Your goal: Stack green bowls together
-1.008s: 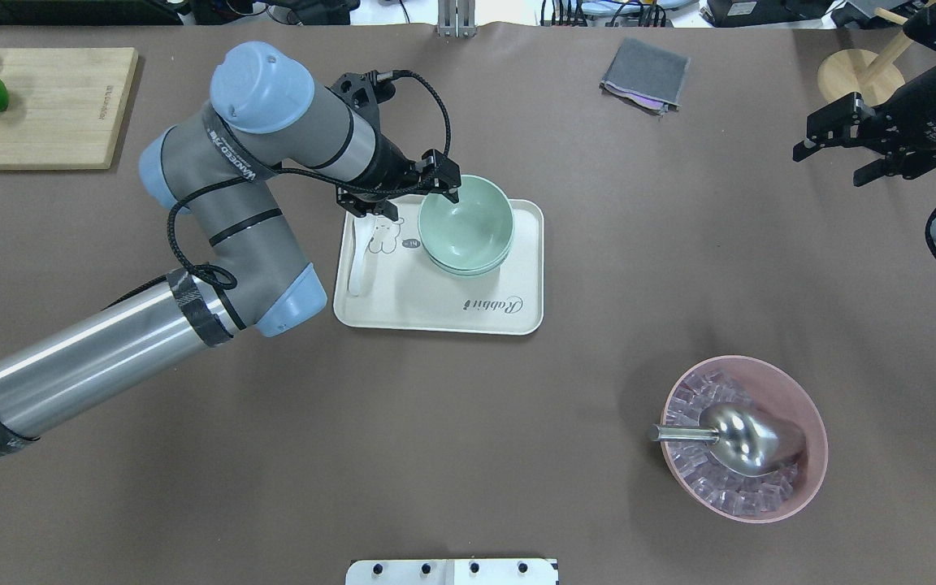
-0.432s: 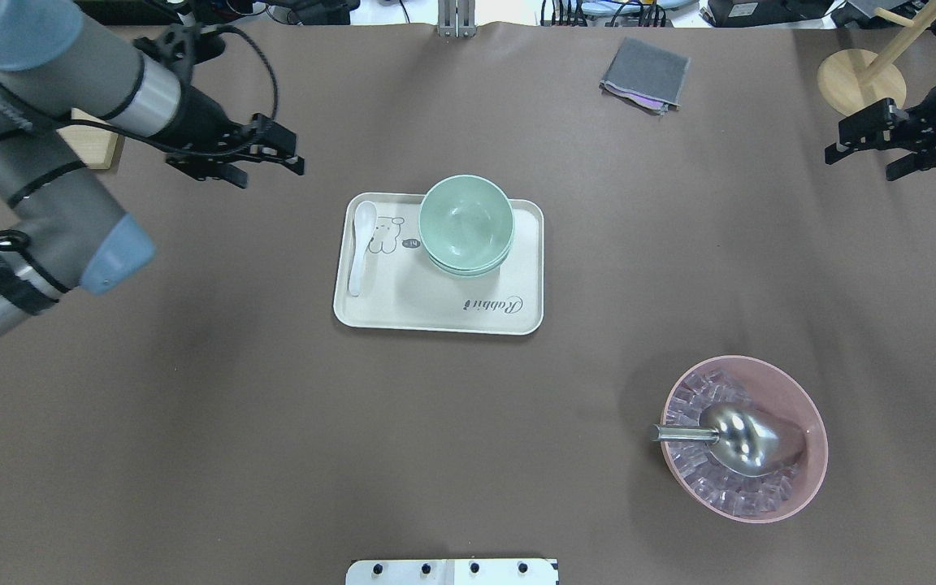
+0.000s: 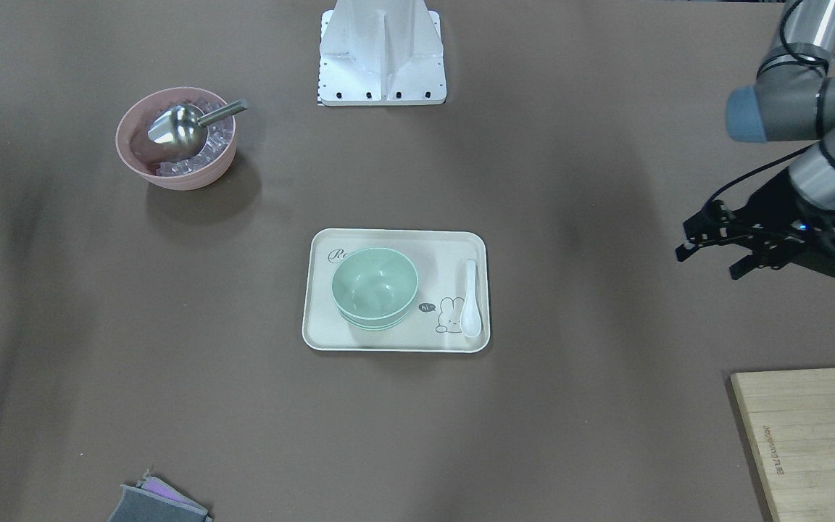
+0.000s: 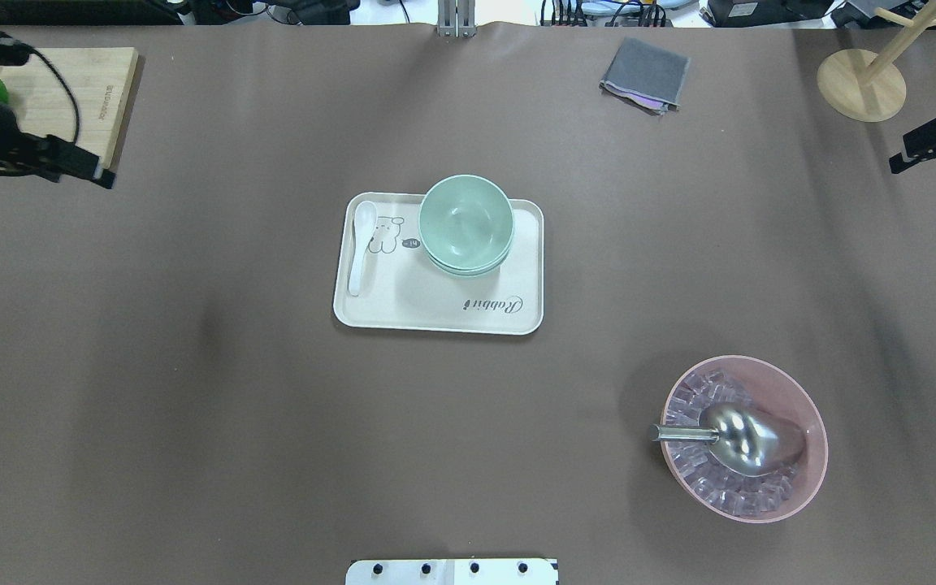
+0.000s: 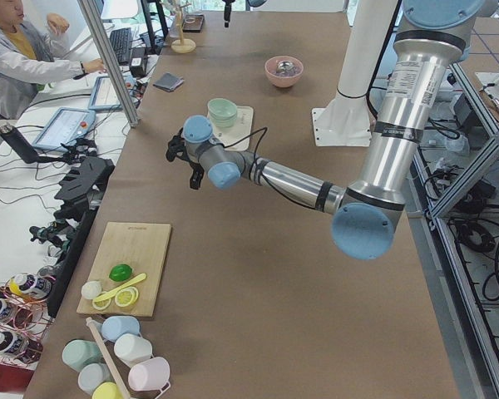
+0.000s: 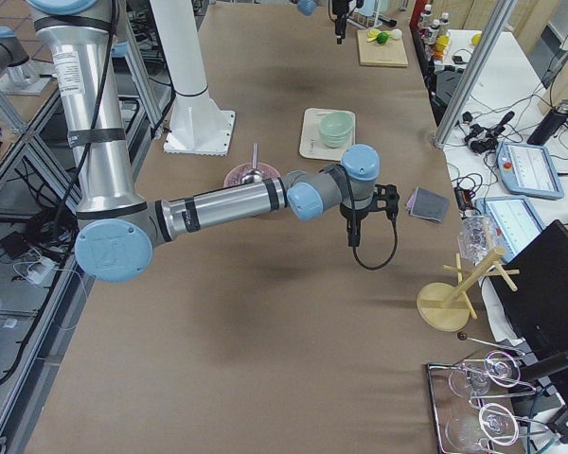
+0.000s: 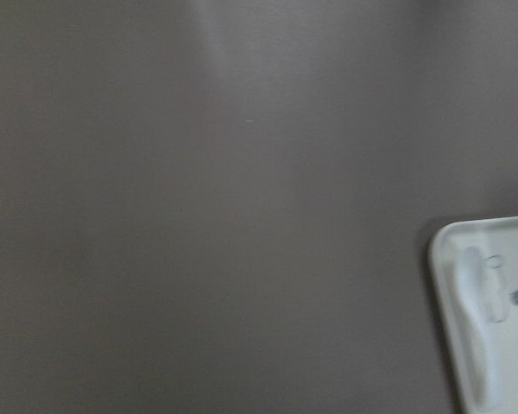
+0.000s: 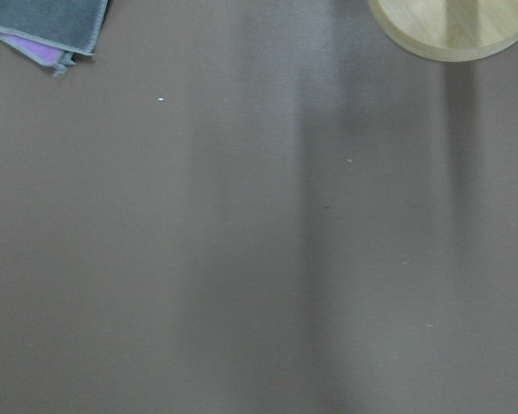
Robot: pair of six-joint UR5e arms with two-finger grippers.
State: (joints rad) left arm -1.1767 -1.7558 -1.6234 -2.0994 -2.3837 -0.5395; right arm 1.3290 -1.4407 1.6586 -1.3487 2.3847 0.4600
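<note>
The green bowls (image 4: pixel 465 223) sit nested in one stack on the far part of the cream tray (image 4: pixel 435 313); the stack also shows in the front view (image 3: pixel 375 286) and in both side views (image 5: pixel 222 110) (image 6: pixel 337 128). My left gripper (image 4: pixel 70 166) (image 3: pixel 707 262) is open and empty, far to the left of the tray next to the cutting board. My right gripper (image 4: pixel 927 166) is open and empty at the far right edge. Neither gripper touches a bowl. The left wrist view shows only a tray corner (image 7: pixel 492 319).
A white spoon (image 4: pixel 361 248) lies on the tray's left side. A pink bowl with ice and a metal scoop (image 4: pixel 744 439) stands at the near right. A cutting board (image 4: pixel 70 89), a grey cloth (image 4: pixel 645 73) and a wooden stand (image 4: pixel 860 81) line the far edge.
My left gripper has pulled far left, away from the tray. My right gripper has drawn further right. The bowl stack has not moved.
</note>
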